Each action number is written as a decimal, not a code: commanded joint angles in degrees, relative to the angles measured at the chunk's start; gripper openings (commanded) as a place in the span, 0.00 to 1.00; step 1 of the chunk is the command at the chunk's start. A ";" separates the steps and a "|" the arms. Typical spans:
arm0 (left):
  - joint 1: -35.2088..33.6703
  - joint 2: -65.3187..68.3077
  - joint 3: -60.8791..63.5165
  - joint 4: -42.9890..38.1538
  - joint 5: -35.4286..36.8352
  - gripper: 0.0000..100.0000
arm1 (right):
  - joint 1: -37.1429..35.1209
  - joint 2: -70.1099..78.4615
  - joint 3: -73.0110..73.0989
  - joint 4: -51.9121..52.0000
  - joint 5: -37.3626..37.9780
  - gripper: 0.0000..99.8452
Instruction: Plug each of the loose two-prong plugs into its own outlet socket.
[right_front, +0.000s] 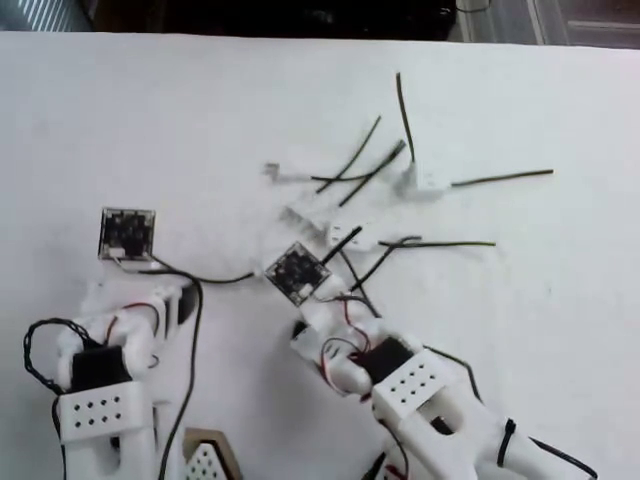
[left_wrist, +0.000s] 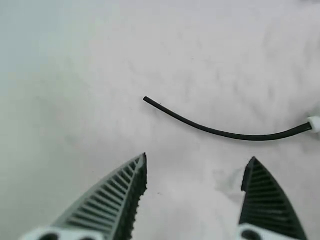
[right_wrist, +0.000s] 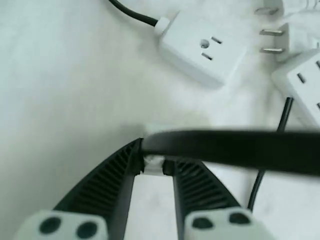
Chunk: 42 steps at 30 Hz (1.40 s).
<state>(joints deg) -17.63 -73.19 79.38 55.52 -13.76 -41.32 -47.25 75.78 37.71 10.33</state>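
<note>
Right now your right tool (right_wrist: 155, 159) is clenched on a small white plug (right_wrist: 152, 168), whose black cord (right_wrist: 235, 147) runs off across the fingers. I judge the step in hand to be carrying this plug to a socket. The nearest outlet socket (right_wrist: 202, 47) lies ahead on the counter (right_wrist: 60, 100), its slotted face towards your wrist camera and its slots free.

The next move calls for turning the prongs to line up with those slots. I cannot tell which way the held prongs point, so check that before you press. Your left tool (left_wrist: 198, 158) hangs released above the counter, gripping nothing, with a short black cord (left_wrist: 220, 132) lying just beyond its tips. You may want it to pin the socket, since so light a block will likely slide when pushed.

Mind the clutter. A second socket (right_wrist: 302, 82) and another loose plug (right_wrist: 292, 35), prongs bare, sit just beside the target, with stray cords lying among them. The two square circuit boards above the counter are the wrist cameras' own, mounted on the arms.
</note>
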 joint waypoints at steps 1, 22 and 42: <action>-0.48 -0.66 -0.26 -1.14 0.09 0.31 | 0.40 -4.09 -8.09 7.08 0.26 0.02; -0.48 -0.66 -0.18 -1.14 0.09 0.31 | 0.66 -7.52 -15.03 17.63 -4.84 0.02; -0.48 -0.66 -0.09 -1.14 0.09 0.31 | -0.57 -7.43 4.48 -1.54 -5.54 0.02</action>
<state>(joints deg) -17.63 -73.19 79.30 55.43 -13.76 -41.67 -53.85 79.65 37.63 5.14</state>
